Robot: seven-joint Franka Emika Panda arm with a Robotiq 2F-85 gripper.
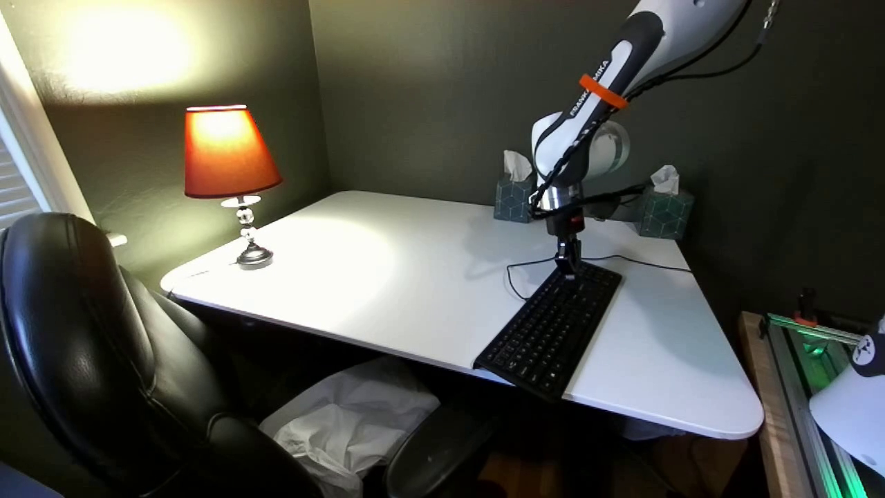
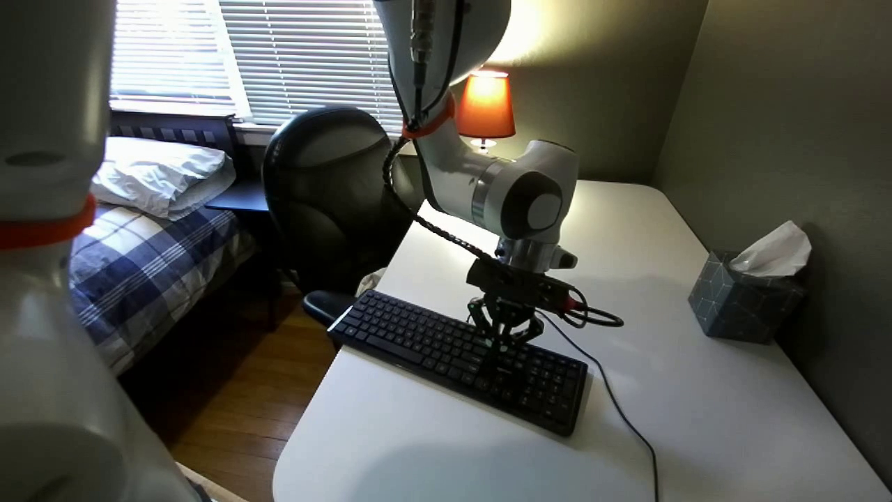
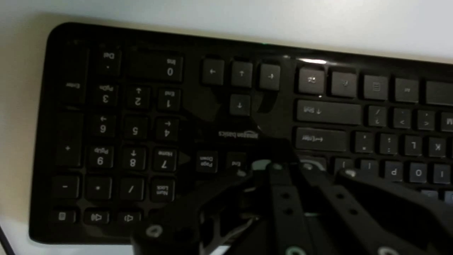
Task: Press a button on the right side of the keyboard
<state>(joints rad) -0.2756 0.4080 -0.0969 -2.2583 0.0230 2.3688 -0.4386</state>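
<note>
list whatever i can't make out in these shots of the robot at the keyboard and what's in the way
- Whether the gripper touches the keyboard: dark against dark in all three views.
- Some keys next to the End key: covered by the gripper in the wrist view.
- Most lettering: too small to read in both exterior views.
- The cable's far end: past the bottom edge of an exterior view.

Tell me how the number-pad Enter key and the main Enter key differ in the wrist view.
The number-pad Enter key spans two key rows; the main Enter key is wide but stays within one. The number-pad key sits at a corner of the keyboard; the main one lies farther in. The number-pad key's edges look fainter than the main one's. Both are dark, with pale lettering that reads upside down.
</note>
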